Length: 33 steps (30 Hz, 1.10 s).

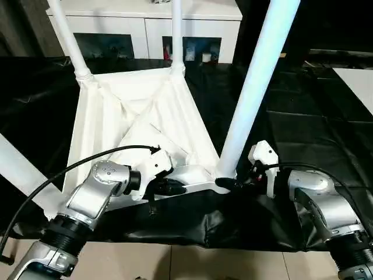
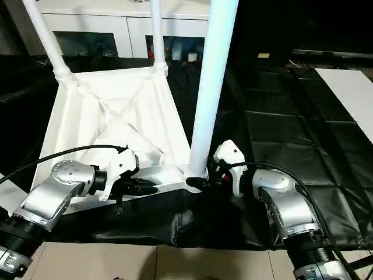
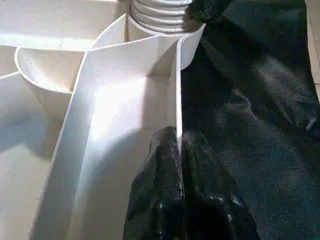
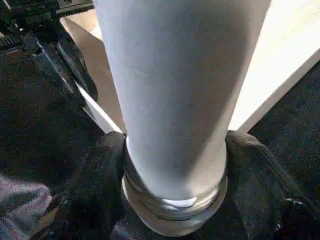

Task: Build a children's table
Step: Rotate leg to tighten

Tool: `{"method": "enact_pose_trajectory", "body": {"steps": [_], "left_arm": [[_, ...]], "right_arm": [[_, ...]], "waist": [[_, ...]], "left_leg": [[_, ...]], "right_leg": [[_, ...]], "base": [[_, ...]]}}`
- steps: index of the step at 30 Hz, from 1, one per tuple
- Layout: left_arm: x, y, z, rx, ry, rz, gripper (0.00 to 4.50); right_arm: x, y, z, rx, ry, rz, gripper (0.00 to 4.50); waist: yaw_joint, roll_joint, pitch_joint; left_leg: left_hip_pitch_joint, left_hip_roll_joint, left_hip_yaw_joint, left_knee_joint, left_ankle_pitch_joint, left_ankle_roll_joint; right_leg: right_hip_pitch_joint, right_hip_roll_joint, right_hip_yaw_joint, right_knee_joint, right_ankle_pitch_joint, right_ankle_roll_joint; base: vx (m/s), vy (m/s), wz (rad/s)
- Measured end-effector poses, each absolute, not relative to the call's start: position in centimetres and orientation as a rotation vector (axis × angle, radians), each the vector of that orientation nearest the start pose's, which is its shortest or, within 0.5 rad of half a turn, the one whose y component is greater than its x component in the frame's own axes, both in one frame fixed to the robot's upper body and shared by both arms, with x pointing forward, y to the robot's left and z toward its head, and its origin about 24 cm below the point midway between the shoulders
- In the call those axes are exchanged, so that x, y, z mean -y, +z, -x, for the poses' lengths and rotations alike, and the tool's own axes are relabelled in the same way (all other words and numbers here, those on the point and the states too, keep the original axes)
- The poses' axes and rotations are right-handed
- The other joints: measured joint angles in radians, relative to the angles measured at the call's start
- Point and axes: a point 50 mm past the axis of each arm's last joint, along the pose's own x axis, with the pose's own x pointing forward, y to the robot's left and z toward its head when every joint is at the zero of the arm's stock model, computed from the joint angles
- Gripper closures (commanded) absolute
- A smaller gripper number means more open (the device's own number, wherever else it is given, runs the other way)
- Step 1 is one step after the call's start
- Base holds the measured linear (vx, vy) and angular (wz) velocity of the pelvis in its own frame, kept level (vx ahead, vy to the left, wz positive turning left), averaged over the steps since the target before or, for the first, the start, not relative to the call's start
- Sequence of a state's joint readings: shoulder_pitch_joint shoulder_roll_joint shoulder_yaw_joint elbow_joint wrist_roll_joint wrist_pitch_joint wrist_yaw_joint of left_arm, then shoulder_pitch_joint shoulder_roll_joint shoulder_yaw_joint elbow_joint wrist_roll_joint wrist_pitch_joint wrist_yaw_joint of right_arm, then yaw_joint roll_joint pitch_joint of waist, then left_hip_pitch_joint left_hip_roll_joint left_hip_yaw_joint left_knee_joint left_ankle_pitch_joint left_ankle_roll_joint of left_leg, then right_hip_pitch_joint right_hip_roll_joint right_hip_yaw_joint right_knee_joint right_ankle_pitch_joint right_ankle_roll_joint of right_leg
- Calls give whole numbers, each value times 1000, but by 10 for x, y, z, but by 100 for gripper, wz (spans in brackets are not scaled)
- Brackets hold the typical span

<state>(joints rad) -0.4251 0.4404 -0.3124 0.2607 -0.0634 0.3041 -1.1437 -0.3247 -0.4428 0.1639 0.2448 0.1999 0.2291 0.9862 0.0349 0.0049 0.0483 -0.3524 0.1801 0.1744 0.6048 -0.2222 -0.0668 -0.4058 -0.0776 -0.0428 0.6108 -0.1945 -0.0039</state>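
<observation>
— What could go wrong here?
— The near-right leg (image 1: pixel 256 93) could tilt or bind in its corner socket (image 1: pixel 224 179) if the right gripper (image 4: pixel 172 200) twists unevenly; the upturned tabletop (image 1: pixel 116 111) might slide on the black mat (image 1: pixel 303 128)
— And the claws?
— Right fingers clasp the leg's base; left gripper (image 3: pixel 179 150) pinches the tabletop's near rim, clenched

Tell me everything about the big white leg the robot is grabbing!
The leg is a long, smooth white tube, plastic by the look of it. It stands upright, leaning a little, in the near corner socket of the upside-down tabletop. Ribbed rings circle its foot. The right gripper has one black finger on each side of that foot. Its top runs out of view.
</observation>
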Motion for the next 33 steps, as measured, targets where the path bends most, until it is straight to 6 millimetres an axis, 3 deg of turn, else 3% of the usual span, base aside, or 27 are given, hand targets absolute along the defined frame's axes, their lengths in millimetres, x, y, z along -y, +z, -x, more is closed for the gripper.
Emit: {"method": "enact_pose_trajectory", "body": {"steps": [4, 6, 11, 15, 17, 19, 20, 26, 30, 33], "left_arm": [[-133, 50, -290, -477, -1262, -325, 450], [-126, 49, -297, -471, -1193, -319, 450], [-93, 47, -317, -433, -1014, -340, 450], [-67, 44, -325, -410, -926, -330, 450], [-64, 44, -327, -404, -921, -331, 450], [-63, 44, -327, -400, -923, -331, 450], [-62, 44, -327, -395, -925, -335, 450], [-75, 45, -329, -375, -891, -367, 450], [-89, 45, -323, -363, -930, -388, 450], [-108, 46, -310, -368, -1057, -372, 450]], "right_arm": [[156, 48, -290, -307, 985, 162, 183], [149, 44, -299, -289, 853, 138, 184], [125, 40, -323, -286, 441, 47, 184], [118, 40, -334, -294, 250, 17, 184], [119, 40, -335, -291, 239, 24, 184], [119, 40, -335, -284, 238, 20, 114], [120, 40, -335, -280, 241, 14, 114], [115, 50, -328, -219, 359, 11, 59], [133, 58, -325, -260, 490, 114, 59], [152, 61, -314, -284, 645, 142, 59]], "waist": [[-3, -2, -1], [-12, -3, 0], [-21, -3, 0], [-11, 1, -3], [-3, 2, -4], [0, 5, -5], [0, 6, -5], [-12, 7, -4], [-12, 7, -4], [-2, 8, -3]], "left_leg": [[2, 0, 0, 0, 0, 0], [3, 0, 0, 1, 0, -4], [4, 0, 0, 0, 0, -12], [3, -1, 0, -1, 1, -12], [2, -1, 0, -2, 1, -12], [2, -1, 0, -2, 1, -12], [2, -1, 0, -2, 1, -12], [1, -1, -2, -3, 1, -12], [1, 0, -3, -4, 1, -12], [0, 1, -3, -5, 1, -12]], "right_leg": [[3, 0, 0, 1, 0, 0], [4, 1, 1, 1, 3, -5], [4, 1, 1, 1, 7, -4], [5, 0, 3, 0, 7, -2], [5, 0, 3, 0, 8, -3], [5, 0, 3, 0, 9, -4], [4, 0, 2, 0, 9, -4], [2, 1, 1, 0, 10, -3], [2, 1, 0, 0, 8, 0], [0, 2, -1, 0, 5, 2]], "base": [[0, 0, 0], [0, 0, 0], [0, 0, 0], [0, 0, 0], [0, 0, 0], [0, 0, 0], [0, 0, 0], [0, 0, 0], [0, 0, 0], [0, 0, 0]]}}
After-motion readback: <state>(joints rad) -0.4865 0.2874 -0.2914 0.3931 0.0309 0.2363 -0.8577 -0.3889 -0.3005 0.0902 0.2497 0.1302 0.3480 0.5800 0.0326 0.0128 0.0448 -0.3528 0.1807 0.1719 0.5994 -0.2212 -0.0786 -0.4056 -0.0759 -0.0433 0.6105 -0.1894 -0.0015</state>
